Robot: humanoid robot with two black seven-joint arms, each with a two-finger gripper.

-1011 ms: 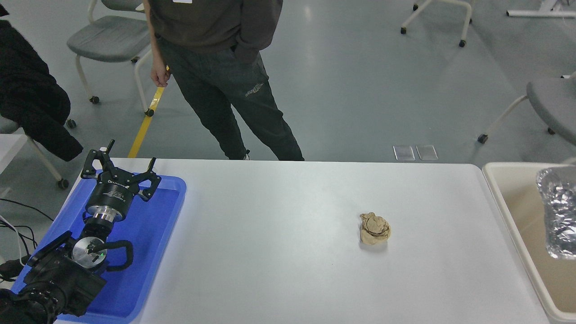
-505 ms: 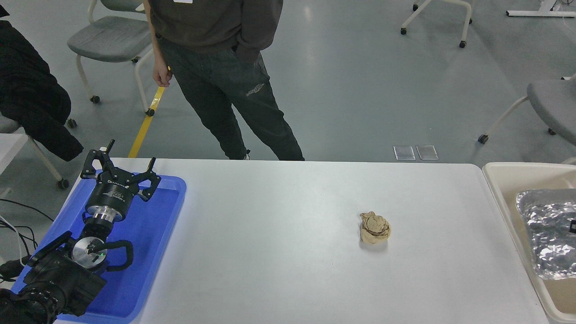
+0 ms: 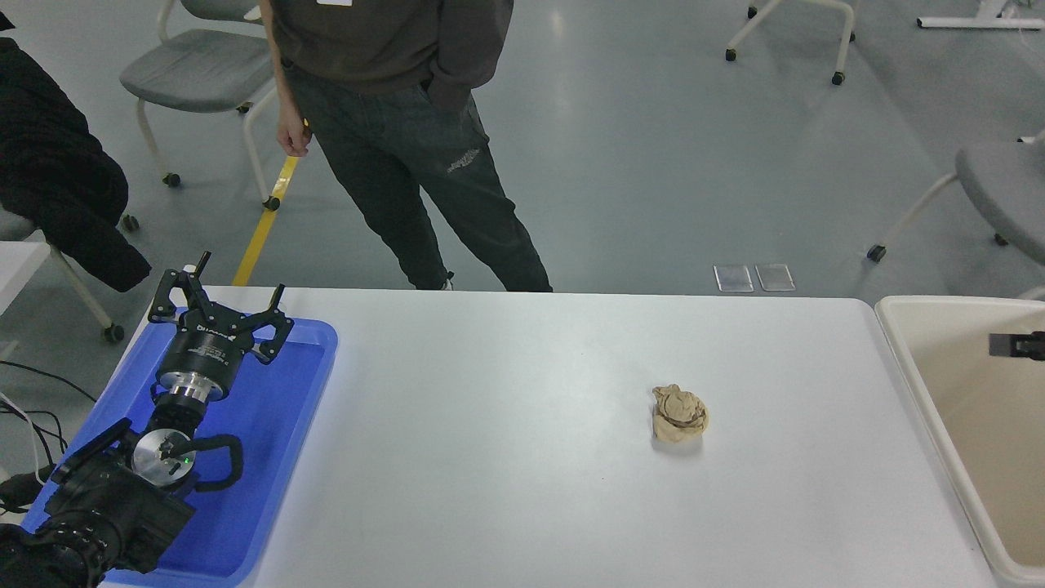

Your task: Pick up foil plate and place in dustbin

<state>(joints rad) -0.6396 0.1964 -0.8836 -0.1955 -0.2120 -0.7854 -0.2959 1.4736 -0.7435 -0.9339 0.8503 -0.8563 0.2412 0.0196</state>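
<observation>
The white table [image 3: 522,490] holds no foil plate, and none shows in the cream dustbin [image 3: 906,359] either, though foil's light and crushable, best pinched at its rim; left gripper [image 3: 220,298] parked wide open, right gripper [image 3: 1016,345] barely visible, can't tell.

dustbin [image 3: 898,343] cut by right and bottom edges, only its left part shows. right gripper [image 3: 1016,345]: just a dark tip at the right edge, its state unreadable. person [image 3: 392,122] cropped above the chest. left arm's base runs off lower left.
</observation>
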